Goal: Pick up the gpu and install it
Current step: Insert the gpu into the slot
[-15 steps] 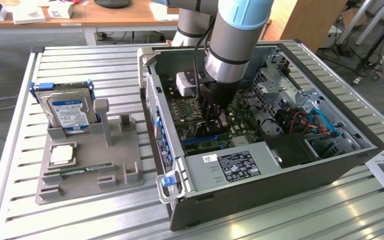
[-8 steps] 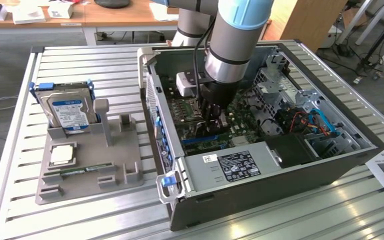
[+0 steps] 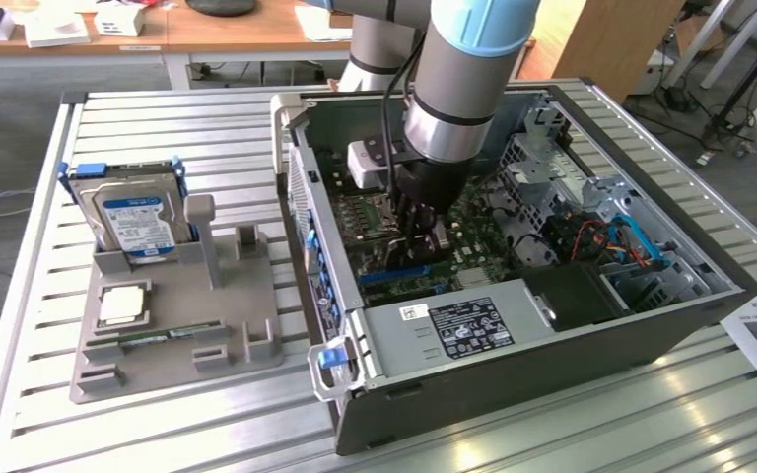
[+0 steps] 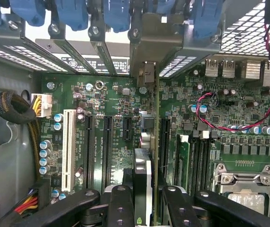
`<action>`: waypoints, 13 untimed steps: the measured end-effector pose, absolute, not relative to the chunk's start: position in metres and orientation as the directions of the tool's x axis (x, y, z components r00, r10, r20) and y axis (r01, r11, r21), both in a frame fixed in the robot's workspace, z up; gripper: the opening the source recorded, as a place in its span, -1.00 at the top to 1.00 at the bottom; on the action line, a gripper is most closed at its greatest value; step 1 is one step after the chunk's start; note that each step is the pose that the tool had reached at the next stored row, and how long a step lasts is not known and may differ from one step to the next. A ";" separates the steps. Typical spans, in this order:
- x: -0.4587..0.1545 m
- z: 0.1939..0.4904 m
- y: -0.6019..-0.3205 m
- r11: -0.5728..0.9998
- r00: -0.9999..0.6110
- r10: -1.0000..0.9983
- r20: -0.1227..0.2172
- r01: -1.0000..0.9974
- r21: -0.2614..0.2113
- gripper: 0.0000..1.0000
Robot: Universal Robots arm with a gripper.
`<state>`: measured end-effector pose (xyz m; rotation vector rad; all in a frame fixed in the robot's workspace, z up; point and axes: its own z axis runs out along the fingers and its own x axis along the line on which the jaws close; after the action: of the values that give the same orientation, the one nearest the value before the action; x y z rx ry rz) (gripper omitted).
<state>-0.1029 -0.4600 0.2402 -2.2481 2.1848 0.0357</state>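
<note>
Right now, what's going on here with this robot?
A grey and blue robot arm reaches into the open black computer case on the slatted metal table. Its black tool grips the gpu, a thin dark card with a silver end bracket, held edge-on over the slots of the green motherboard. Whether it is seated I cannot tell. A blue-labelled silver hard drive stands in a grey holder beside the case.

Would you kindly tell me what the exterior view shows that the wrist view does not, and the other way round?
Exterior view: the hard drive standing in a grey holder on the slatted table, beside the open computer case, with the arm reaching into it.
Wrist view: the white slot, the red-and-black wire and the processor socket on the motherboard.
Both: the gripper inside the case, closed on the gpu, which stands edge-on at the motherboard's slots.
</note>
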 end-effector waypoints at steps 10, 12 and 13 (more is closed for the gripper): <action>-0.103 0.240 -0.460 -0.029 0.028 -0.999 -0.026 -1.000 0.011 0.44; -0.103 0.239 -0.460 -0.029 0.029 -0.999 -0.026 -1.000 0.011 0.44; -0.103 0.239 -0.460 -0.029 0.029 -0.999 -0.026 -1.000 0.011 0.44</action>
<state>-0.1030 -0.4601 0.2395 -2.2458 2.1821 0.0410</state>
